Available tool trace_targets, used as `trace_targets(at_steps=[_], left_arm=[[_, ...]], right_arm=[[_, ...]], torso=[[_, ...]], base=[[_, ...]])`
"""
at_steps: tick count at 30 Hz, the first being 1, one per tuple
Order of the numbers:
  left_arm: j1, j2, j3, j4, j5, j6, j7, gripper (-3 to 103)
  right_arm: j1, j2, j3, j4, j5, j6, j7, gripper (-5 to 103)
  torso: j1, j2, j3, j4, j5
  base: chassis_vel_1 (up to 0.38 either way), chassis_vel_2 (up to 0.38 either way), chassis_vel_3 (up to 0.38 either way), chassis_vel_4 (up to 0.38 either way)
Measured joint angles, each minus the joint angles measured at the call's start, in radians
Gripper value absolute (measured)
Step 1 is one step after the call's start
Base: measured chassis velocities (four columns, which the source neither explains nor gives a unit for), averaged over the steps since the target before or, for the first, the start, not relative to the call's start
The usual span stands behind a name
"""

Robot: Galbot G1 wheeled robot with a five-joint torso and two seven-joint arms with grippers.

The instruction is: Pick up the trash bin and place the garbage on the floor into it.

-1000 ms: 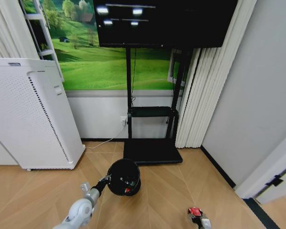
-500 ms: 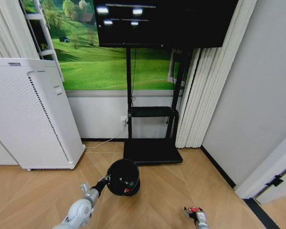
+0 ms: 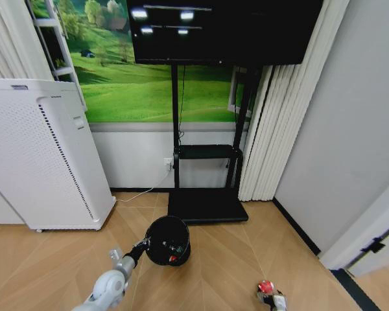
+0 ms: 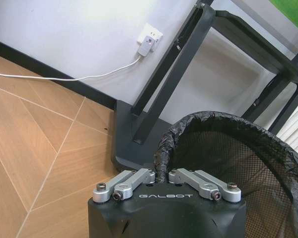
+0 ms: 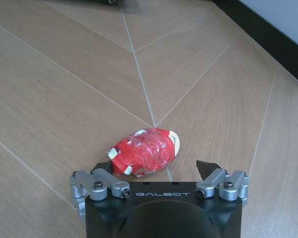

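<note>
The trash bin (image 3: 168, 240) is a small black round basket with a liner, in front of the TV stand. A red scrap and something green-labelled lie inside it. My left gripper (image 3: 144, 244) is shut on its near rim. The left wrist view shows the gripper (image 4: 161, 173) pinching the bag-covered rim beside the mesh wall of the trash bin (image 4: 228, 158). One piece of garbage (image 3: 266, 286), red and white and crumpled, lies on the wooden floor at the lower right. My right gripper (image 3: 273, 300) is open just in front of it. In the right wrist view the garbage (image 5: 145, 150) sits between the spread fingers of the gripper (image 5: 154, 167).
A white air purifier (image 3: 45, 155) stands at the left wall. The TV stand's black base (image 3: 207, 207) sits right behind the bin, and a white cable (image 3: 139, 193) runs to a wall socket (image 4: 149, 38). Curtains (image 3: 272, 129) and a door (image 3: 376, 246) close off the right.
My right gripper shifted slightly left, then back right, staying by the red piece. The bin and the left arm stayed still.
</note>
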Motion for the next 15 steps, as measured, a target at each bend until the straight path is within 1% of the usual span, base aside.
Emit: trace_targets(at_steps=[4,7,12,13,14,15], left_arm=[[0.004,0.0,0.0,0.0,0.001,-0.001,0.0,6],[0.012,0.002,-0.009,-0.004,0.002,-0.002,0.001,6],[0.013,0.001,-0.013,-0.004,0.003,-0.003,0.001,6],[0.013,0.001,-0.013,-0.004,0.003,-0.003,0.001,6],[0.013,0.001,-0.013,-0.004,0.003,-0.003,0.001,6],[0.013,0.001,-0.013,-0.004,0.003,-0.004,0.001,6]], right_arm=[[0.012,0.005,-0.002,-0.01,0.001,0.003,0.001,89],[0.018,0.01,-0.008,0.005,0.018,-0.001,0.005,75],[0.013,0.011,-0.013,0.015,0.02,-0.008,0.004,71],[0.016,0.014,-0.014,0.01,0.017,-0.008,0.004,75],[0.016,0.014,-0.014,0.01,0.017,-0.008,0.004,75],[0.024,0.018,-0.015,-0.002,0.011,-0.007,0.004,78]], torso=[[0.0,0.0,0.0,0.0001,-0.0001],[0.0,0.0,0.0,0.0003,0.0],[0.0,0.0,0.0,0.0002,0.0],[0.0,0.0,0.0,0.0001,-0.0001],[0.0,0.0,0.0,0.0001,-0.0001],[0.0,0.0,0.0,0.0001,0.0]], base=[[0.0,0.0,0.0,0.0],[0.0,0.0,0.0,0.0],[0.0,0.0,0.0,0.0],[0.0,0.0,0.0,0.0],[0.0,0.0,0.0,0.0],[0.0,0.0,0.0,0.0]])
